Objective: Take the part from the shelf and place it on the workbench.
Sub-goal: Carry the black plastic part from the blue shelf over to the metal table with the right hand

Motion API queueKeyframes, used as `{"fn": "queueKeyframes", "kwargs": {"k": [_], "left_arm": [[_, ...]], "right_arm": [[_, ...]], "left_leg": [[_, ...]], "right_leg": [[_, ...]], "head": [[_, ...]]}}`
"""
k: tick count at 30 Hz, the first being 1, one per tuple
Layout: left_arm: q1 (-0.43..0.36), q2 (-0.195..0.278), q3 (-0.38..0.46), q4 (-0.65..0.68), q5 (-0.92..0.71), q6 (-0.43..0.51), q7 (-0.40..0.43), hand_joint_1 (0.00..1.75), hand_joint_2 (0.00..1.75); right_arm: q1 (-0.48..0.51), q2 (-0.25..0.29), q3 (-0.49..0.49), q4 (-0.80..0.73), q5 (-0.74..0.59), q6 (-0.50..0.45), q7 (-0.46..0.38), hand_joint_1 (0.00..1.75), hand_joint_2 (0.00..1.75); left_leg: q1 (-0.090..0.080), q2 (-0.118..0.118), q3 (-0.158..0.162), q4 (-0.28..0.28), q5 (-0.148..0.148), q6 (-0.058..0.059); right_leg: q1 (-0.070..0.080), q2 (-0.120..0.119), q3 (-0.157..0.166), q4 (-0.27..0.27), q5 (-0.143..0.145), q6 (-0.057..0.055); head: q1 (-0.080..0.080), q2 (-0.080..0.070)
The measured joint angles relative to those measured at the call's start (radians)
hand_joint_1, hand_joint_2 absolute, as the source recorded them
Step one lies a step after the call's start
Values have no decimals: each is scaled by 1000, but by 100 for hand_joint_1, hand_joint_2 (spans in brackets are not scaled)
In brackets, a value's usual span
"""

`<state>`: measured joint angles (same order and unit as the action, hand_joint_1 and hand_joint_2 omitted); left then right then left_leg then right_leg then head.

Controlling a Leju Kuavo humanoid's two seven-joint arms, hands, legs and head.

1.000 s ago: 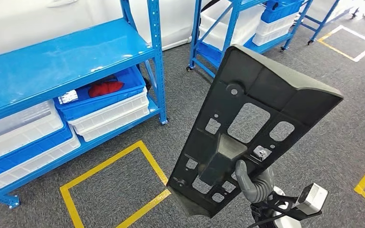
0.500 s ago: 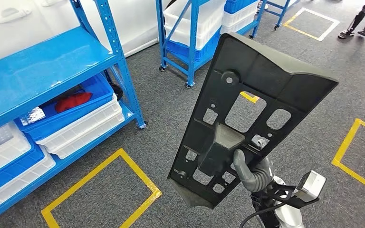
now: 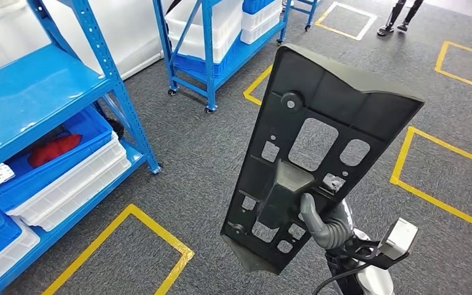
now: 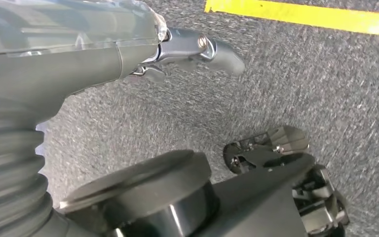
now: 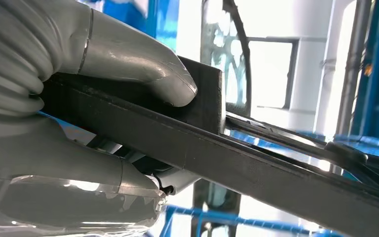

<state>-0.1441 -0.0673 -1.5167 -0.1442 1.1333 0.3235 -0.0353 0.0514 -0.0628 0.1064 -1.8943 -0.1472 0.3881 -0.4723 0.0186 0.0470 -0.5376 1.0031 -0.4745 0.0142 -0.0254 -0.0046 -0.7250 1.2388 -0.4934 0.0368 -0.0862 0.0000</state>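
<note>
The part (image 3: pixel 319 141) is a long black plastic panel with several cut-outs and a raised block near its lower end. My right hand (image 3: pixel 326 224) grips it near that lower end and holds it upright, slightly tilted, over the grey carpet. In the right wrist view the thumb of that hand (image 5: pixel 103 98) presses on the part's dark edge (image 5: pixel 256 168), with the other fingers underneath. My left hand (image 4: pixel 128 54) hangs above the carpet, fingers extended, holding nothing.
A blue shelf (image 3: pixel 37 98) with white and blue bins stands at the left; one blue bin holds a red item (image 3: pixel 55 147). A wheeled blue rack (image 3: pixel 215 31) with white bins stands behind. Yellow tape squares (image 3: pixel 442 160) mark the floor. A person's legs (image 3: pixel 399 15) show far right.
The whole picture has shifted: the shelf slides off to the left and more floor squares appear at right, so the camera has turned. The part stays held the same way.
</note>
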Motion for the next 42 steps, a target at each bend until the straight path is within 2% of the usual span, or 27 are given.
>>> {"fn": "queueKeyframes", "kwargs": {"k": [2, 4, 6, 7, 9, 11, 12, 13, 14, 15, 17, 18, 20, 22, 24, 26, 28, 29, 30, 31, 32, 34, 35, 37, 38, 40, 42], "left_arm": [[-2, -3, 0, 0, 6, -4, 23, 0, 175], [-2, -3, 0, 0, 13, -8, 34, 0, 175], [-2, -5, 0, 0, 17, -10, 37, 0, 175], [-2, -5, 0, 0, 20, -11, 39, 0, 175], [-2, -6, 1, 0, 21, -11, 41, 0, 175], [-4, -6, 1, 0, 20, -11, 35, 0, 175], [-6, -6, 2, 0, 20, -10, 27, 0, 175], [-8, -6, 2, 0, 21, -7, 17, 0, 175], [-8, -6, 3, 0, 23, -4, 5, 0, 175], [-6, -6, 3, 0, 26, 0, -7, 0, 175], [0, -5, 4, 0, 28, 5, -27, 0, 175], [4, -5, 4, 0, 27, 6, -33, 0, 175], [6, -5, 4, 0, 26, 7, -39, 0, 175], [2, -5, 4, 0, 26, 7, -40, 0, 175], [0, -4, 4, 0, 25, 6, -38, 0, 175], [4, -1, 4, 0, 25, 3, -34, 0, 175], [7, 3, 4, 0, 29, 1, -30, 0, 175], [7, 4, 4, 0, 32, 2, -28, 0, 175], [7, 5, 4, 0, 36, 4, -26, 0, 175], [8, 6, 5, 0, 39, 6, -24, 0, 175], [8, 6, 5, 0, 41, 8, -23, 0, 175], [9, 7, 6, 1, 44, 13, -23, 0, 175], [9, 8, 6, 1, 45, 15, -24, 0, 175], [9, 10, 8, 1, 48, 18, -25, 0, 175], [8, 11, 8, 1, 49, 20, -25, 0, 175], [8, 13, 11, 1, 50, 21, -23, 0, 175], [6, 17, 13, 1, 47, 21, -16, 0, 175]], "right_arm": [[13, -7, -6, -6, -2, -3, -2, 175, 175], [20, -13, -10, -8, -3, -7, -11, 175, 175], [25, -21, -14, -7, -7, -9, -23, 175, 175], [28, -25, -17, -6, -10, -9, -28, 175, 175], [31, -30, -21, -5, -17, -10, -35, 175, 175], [36, -30, -23, -4, -18, -14, -39, 175, 175], [42, -30, -23, -4, -15, -17, -38, 175, 175], [50, -30, -23, -6, -12, -21, -37, 175, 175], [57, -30, -23, -8, -8, -24, -35, 175, 175], [63, -29, -23, -10, -5, -26, -33, 175, 175], [67, -25, -23, -13, -3, -27, -31, 175, 175], [67, -23, -23, -13, -3, -25, -31, 175, 175], [65, -21, -23, -13, -3, -20, -35, 175, 175], [65, -20, -23, -12, -4, -14, -41, 175, 175], [65, -20, -23, -12, -3, -12, -49, 175, 175], [64, -19, -24, -12, -3, -13, -55, 175, 175], [63, -19, -24, -12, -3, -12, -60, 175, 175], [63, -18, -24, -12, -3, -11, -62, 175, 175], [62, -18, -24, -11, -4, -10, -64, 175, 175], [60, -18, -24, -11, -5, -9, -66, 175, 175], [57, -18, -24, -10, -7, -9, -67, 175, 175], [49, -17, -24, -8, -9, -8, -68, 175, 175], [47, -15, -24, -8, -10, -9, -70, 175, 175], [48, -12, -25, -8, -12, -9, -72, 175, 175], [50, -10, -25, -8, -12, -9, -72, 175, 175], [50, -7, -26, -9, -12, -8, -74, 175, 175], [50, -3, -26, -9, -9, -7, -76, 175, 175]], "left_leg": [[-3, 18, 8, 1, -8, -9], [-9, 35, 16, 1, -15, -21], [-10, 55, 23, -2, -20, -32], [-8, 54, 26, 1, -26, -38], [-4, 20, 10, 49, -62, -45], [-3, -24, -46, 171, -124, -46], [-4, -32, -76, 236, -148, -46], [-5, -37, -97, 278, -156, -46], [-5, -39, -102, 284, -144, -45], [-5, -42, -90, 251, -113, -43], [-4, -73, -43, 128, -40, -36], [-2, -93, -23, 73, -22, -33], [-3, -116, -8, 26, -18, -27], [-4, -101, -3, 16, -15, -17], [-1, -81, 4, 5, -9, -6], [-2, -57, 8, 0, -7, 0], [-5, -31, 9, 0, -10, 3], [-5, -18, 11, 1, -12, 2], [-6, -6, 13, 1, -14, 1], [-6, 5, 18, 1, -18, -2], [-7, 16, 22, 1, -22, -5], [-13, 34, 30, 2, -31, -15], [-16, 42, 32, 1, -34, -20], [-17, 58, 39, -3, -40, -31], [-15, 51, 41, 3, -48, -36], [-11, 10, 15, 68, -89, -44], [-11, -29, -51, 200, -146, -45]], "right_leg": [[3, -41, 75, -136, 51, -4], [12, -65, 110, -206, 63, -17], [16, -45, 108, -208, 60, -32], [15, -33, 110, -211, 60, -37], [12, -12, 115, -219, 63, -52], [12, 6, 116, -221, 63, -61], [14, 17, 116, -220, 63, -63], [16, 29, 116, -218, 62, -64], [17, 43, 117, -216, 61, -64], [18, 57, 117, -214, 61, -64], [19, 85, 115, -208, 59, -60], [19, 98, 111, -204, 59, -56], [17, 119, 101, -202, 63, -43], [13, 131, 96, -204, 68, -29], [15, 95, 83, -177, 52, -19], [15, 38, 34, -74, -1, -12], [12, 16, -24, 40, -44, -6], [10, 11, -33, 58, -41, -5], [10, 6, -20, 34, -19, -4], [9, -4, 10, -22, 13, -5], [12, -27, 48, -90, 38, -8], [19, -57, 97, -185, 61, -23], [24, -62, 102, -199, 57, -31], [26, -39, 102, -203, 57, -47], [25, -28, 104, -207, 58, -53], [20, -7, 108, -214, 61, -66], [23, 13, 110, -214, 60, -73]], "head": [[0, 0], [0, 0], [0, 0], [0, 0], [0, 0], [0, 0], [0, 0], [0, 0], [0, 0], [0, 0], [0, 0], [0, 0], [0, 0], [0, 0], [0, 0], [0, 0], [0, 0], [0, 0], [0, 0], [0, 0], [0, 0], [0, 0], [0, 0], [0, 0], [0, 0], [0, 0], [0, 0]]}}
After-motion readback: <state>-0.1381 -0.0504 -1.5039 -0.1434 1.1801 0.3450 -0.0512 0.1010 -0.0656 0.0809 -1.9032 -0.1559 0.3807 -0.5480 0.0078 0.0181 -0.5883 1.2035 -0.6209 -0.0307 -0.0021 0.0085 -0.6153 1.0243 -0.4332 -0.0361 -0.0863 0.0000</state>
